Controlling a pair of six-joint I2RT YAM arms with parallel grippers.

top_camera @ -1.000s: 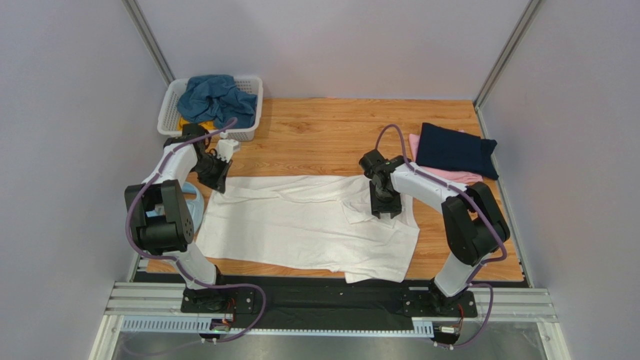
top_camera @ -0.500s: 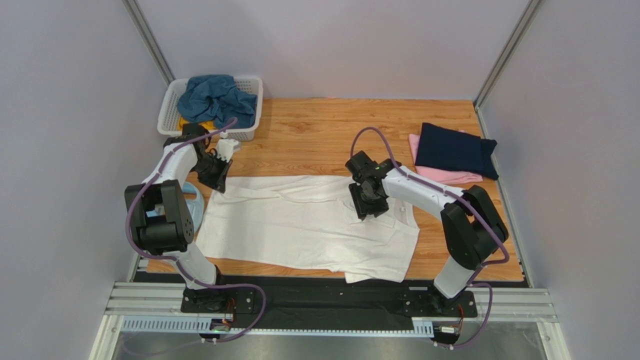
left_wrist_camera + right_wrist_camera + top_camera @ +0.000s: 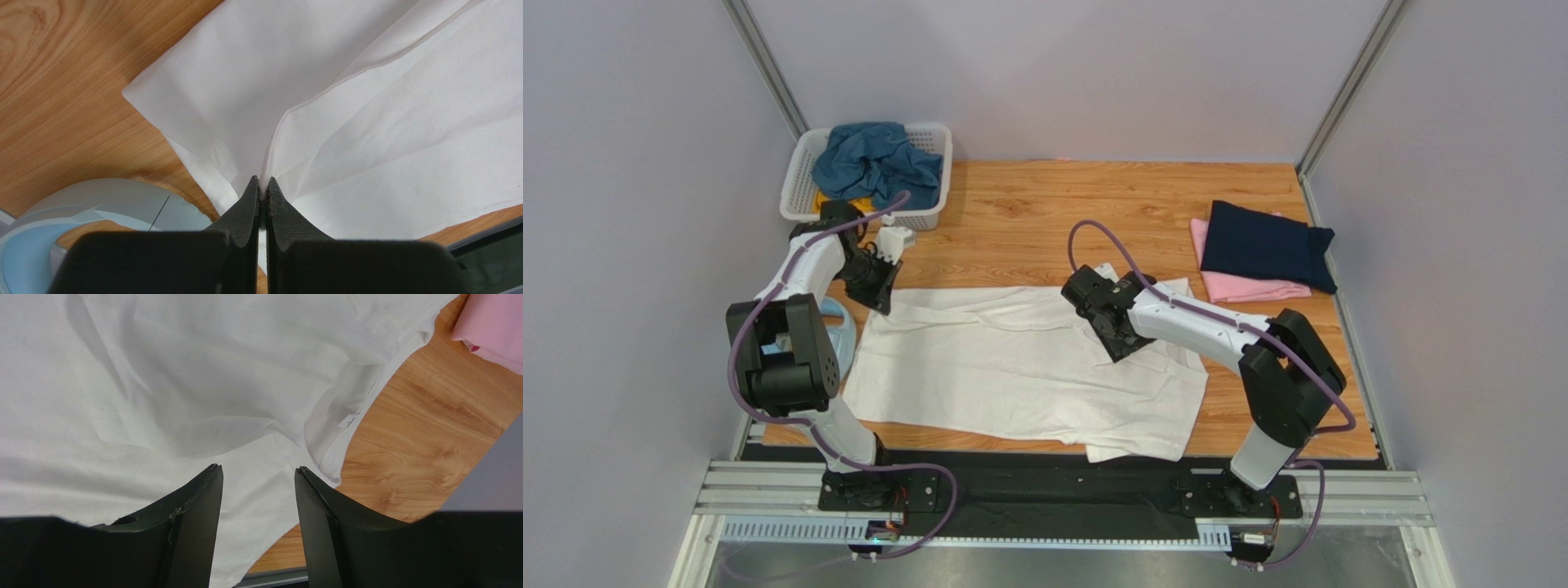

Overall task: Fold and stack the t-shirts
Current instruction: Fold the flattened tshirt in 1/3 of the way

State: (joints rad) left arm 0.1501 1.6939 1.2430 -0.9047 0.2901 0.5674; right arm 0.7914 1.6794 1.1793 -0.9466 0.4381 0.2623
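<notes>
White t-shirt (image 3: 1014, 368) lies spread across the middle of the counter (image 3: 1038, 214), its far right corner close to the folded navy t-shirt (image 3: 1266, 243) stacked on the pink t-shirt (image 3: 1249, 289). The left hand (image 3: 262, 184) is pressed together, pinching a fold at its far-left corner. The right hand (image 3: 258, 470) hangs over the cloth, fingers spread (nothing between them). For a clean fold, the right should probably pinch the far edge opposite before both lift together, edge taut

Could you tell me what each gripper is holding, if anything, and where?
The left gripper pinches the white t-shirt by its edge near its far left corner; the right gripper is open, holding nothing.
</notes>
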